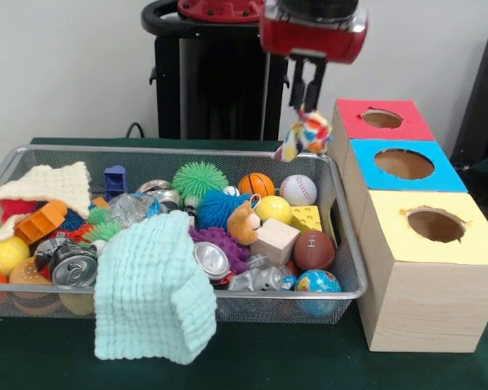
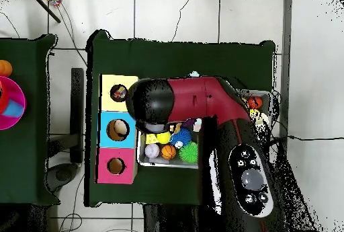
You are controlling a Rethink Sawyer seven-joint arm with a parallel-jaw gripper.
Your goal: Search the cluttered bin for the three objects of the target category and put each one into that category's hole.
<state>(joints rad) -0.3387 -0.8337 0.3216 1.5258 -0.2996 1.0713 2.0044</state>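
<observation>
My gripper [image 1: 307, 108] hangs above the far right corner of the wire mesh bin [image 1: 179, 153]. It is shut on a crumpled wrapper [image 1: 308, 134] printed red, blue, yellow and white. The wrapper dangles just above the bin's rim, beside the red-topped box. The yellow-topped box's hole [image 1: 436, 225] is the nearest of the three holes, at the right. In the overhead view the arm [image 2: 195, 101] covers most of the bin [image 2: 142, 161] and hides the gripper. The yellow hole [image 2: 119, 93] lies to the left, with something small and multicoloured inside.
The blue hole [image 1: 404, 163] and red hole [image 1: 382, 119] lie behind the yellow one. A pale green knitted cloth [image 1: 154, 296] hangs over the bin's front rim. A cream cloth [image 1: 49, 183] lies at the left. Spiky balls [image 1: 200, 180], cans [image 1: 73, 268], toy balls and a wood block [image 1: 276, 240] fill the bin.
</observation>
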